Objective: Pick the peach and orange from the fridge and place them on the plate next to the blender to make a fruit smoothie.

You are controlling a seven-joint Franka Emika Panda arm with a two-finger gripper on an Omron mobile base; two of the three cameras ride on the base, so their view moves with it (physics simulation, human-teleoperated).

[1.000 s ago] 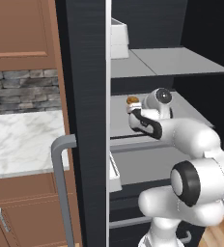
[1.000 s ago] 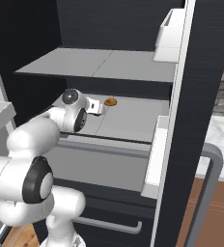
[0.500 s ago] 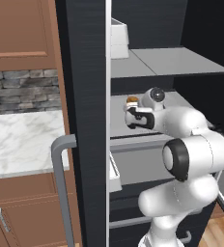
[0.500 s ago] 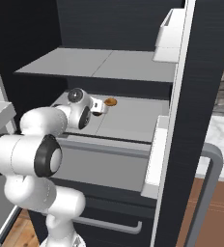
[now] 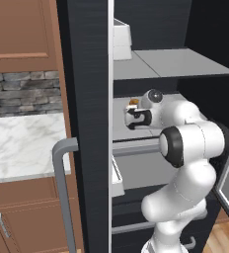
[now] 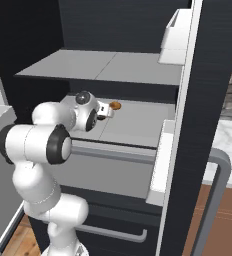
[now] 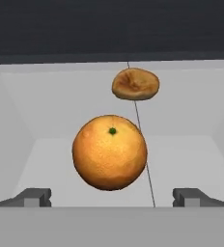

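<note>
The orange (image 7: 109,152), a round orange fruit with a small green stem dot, rests on the pale grey fridge shelf (image 7: 51,120) straight ahead of my gripper (image 7: 112,198). The two fingertips (image 7: 34,197) stand wide apart, below and to either side of the fruit, and do not touch it. Seen from the base, my gripper (image 5: 132,118) (image 6: 105,109) reaches into the open black fridge (image 5: 87,99) at middle-shelf height. The plate and the blender are out of view.
A flat brown-orange peach (image 7: 135,84) lies farther back on the same shelf. A grey shelf (image 6: 103,66) sits just above my hand, a drawer front (image 6: 113,167) below it. The door with its grey bar handle (image 5: 62,188) stands open left, beside a marble counter (image 5: 22,146).
My hand has pushed a little deeper into the fridge along the middle shelf, and the elbow has swung in closer behind it. The fingers stay apart.
</note>
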